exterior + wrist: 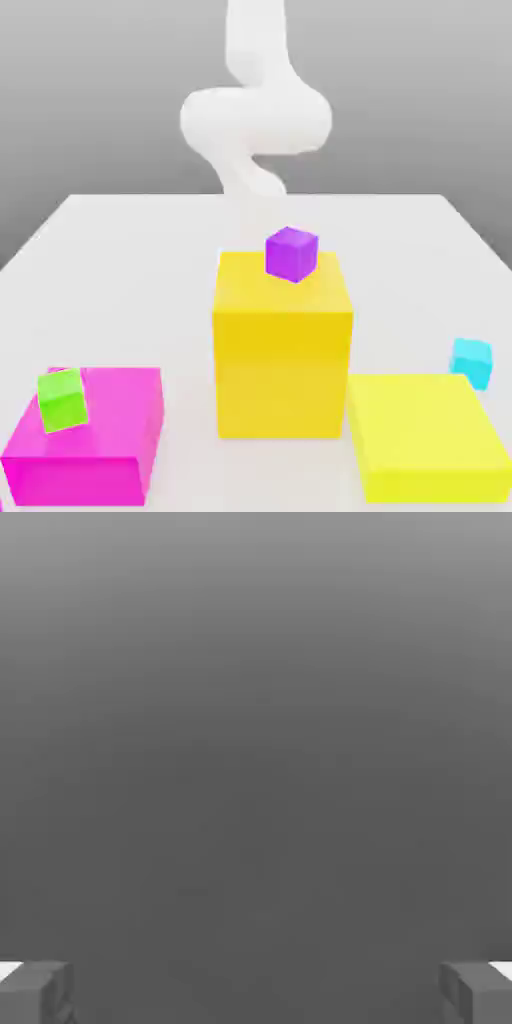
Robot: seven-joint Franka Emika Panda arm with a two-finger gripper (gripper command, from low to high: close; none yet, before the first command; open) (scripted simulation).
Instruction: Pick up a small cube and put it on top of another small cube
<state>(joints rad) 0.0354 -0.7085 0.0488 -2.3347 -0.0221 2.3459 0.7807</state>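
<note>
The small cyan cube [471, 362] rests on the white table near the exterior view's right edge, just behind a low yellow block. The small bright-green cube [62, 400] sits slightly tilted on top of a magenta block at the exterior view's lower left. My white arm [255, 120] rises at the back of the table, far from both cubes. In the hand view my gripper [256, 992] is open, its grey fingertips [35, 992] far apart with nothing between them, facing a plain grey background.
A tall yellow block [282, 350] stands mid-table with a small purple cube [291, 253] on top. The low yellow block [425, 435] lies at the front right and the magenta block [100, 445] at the front left. The white table [130, 260] spreads behind them.
</note>
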